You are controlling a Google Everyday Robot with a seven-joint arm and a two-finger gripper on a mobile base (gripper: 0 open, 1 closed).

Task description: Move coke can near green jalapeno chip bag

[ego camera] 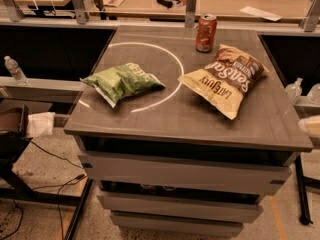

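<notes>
The coke can [206, 32] stands upright at the far edge of the grey table [170, 121], right of centre. The green jalapeno chip bag [122, 81] lies flat on the left half of the table, on a white painted ring [176, 64]. Can and bag are well apart. Only a pale blurred piece of my gripper [311, 126] shows at the right edge of the view, beside the table's right side, far from the can. It holds nothing that I can see.
A larger brown and cream chip bag [225, 79] lies just in front of the can, between it and the near edge. A wooden counter with posts [190, 6] runs behind the table. Water bottles stand at the left [15, 70] and right [294, 89].
</notes>
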